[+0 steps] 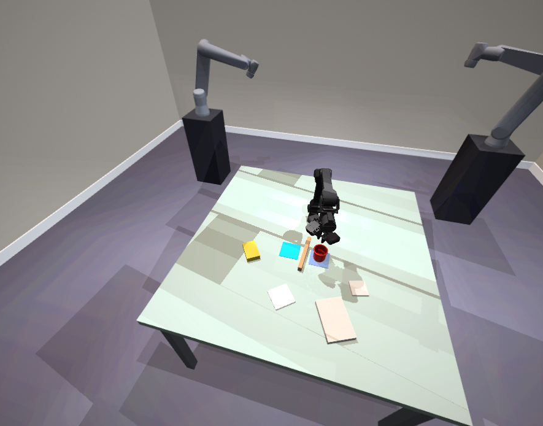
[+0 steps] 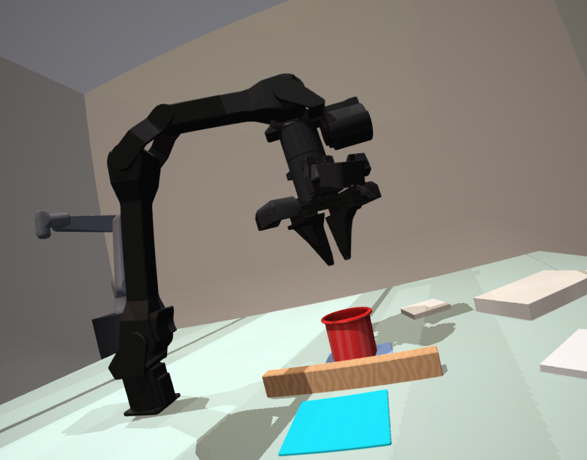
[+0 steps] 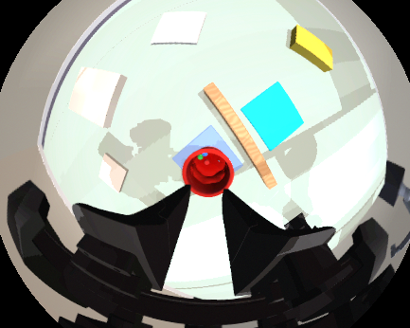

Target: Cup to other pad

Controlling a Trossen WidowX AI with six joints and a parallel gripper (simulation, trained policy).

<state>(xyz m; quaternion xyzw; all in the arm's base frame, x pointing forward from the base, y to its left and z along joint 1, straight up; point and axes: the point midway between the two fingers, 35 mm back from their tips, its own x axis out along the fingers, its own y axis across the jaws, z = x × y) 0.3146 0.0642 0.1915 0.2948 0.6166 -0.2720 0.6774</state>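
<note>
Pale green table [image 1: 377, 357] [image 2: 462, 420] [image 3: 252, 52]; red cup [image 1: 319, 253] [image 2: 352, 336] [image 3: 208, 182] upright below parted hand [image 1: 323, 240] [image 2: 339, 262] [image 3: 206, 189], apart.

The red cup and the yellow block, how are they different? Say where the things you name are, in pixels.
The cup [image 1: 319, 259] [image 2: 352, 339] [image 3: 208, 190] is red, but the block [image 1: 250, 250] [image 3: 313, 47] is yellow. The cup is round and hollow with marbles inside; the block is a solid-looking box shape. The cup stands on a blue pad [image 1: 324, 263] [image 2: 385, 348] [image 3: 209, 136], while the block lies on the table [image 1: 377, 357] [image 2: 481, 405] [image 3: 143, 62]. Neither is being held.
</note>
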